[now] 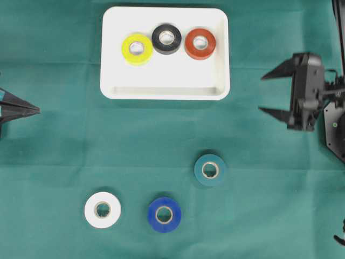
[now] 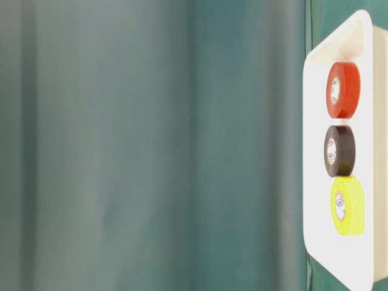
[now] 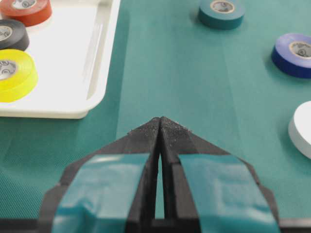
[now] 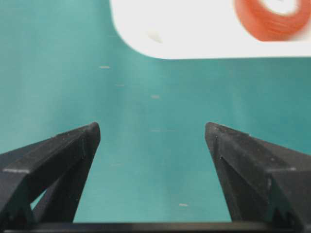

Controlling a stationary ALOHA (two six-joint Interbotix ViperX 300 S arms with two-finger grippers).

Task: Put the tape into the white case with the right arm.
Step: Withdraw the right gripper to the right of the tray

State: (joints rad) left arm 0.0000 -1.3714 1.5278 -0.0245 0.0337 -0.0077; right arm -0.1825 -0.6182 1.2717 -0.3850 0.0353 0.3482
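- The right gripper (image 1: pixel 260 93) hangs at the right edge of the bench, its jaws spread wide with nothing between them; the two pointed black fingers (image 4: pixel 68 155) aim toward the middle of the green cloth (image 1: pixel 161 140).
- In the right wrist view those jaws frame bare cloth, with a rounded corner of the white case (image 4: pixel 160 34) and a blurred red roll (image 4: pixel 272 19) ahead of them.
- The left gripper (image 1: pixel 39 109) sits at the left edge of the bench, its jaws pressed together tip to tip; teal tape patches (image 3: pixel 102 189) cover the flat sides of its fingers.
- The white case (image 1: pixel 161 89) lies at the far middle of the bench, well apart from both grippers. Inside it, in a row along the far side, stand a yellow roll (image 1: pixel 137 49), a black roll (image 1: pixel 166 39) and a red roll (image 1: pixel 200 43), close together.
- Three rolls lie flat on the cloth outside the case: a teal roll (image 1: pixel 209 170) nearest the right gripper, a blue roll (image 1: pixel 164 215) beside it toward the near edge, and a white roll (image 1: pixel 102 210) further left.
- Small printed marks show on the cardboard cores of the rolls, but they are too small to read.
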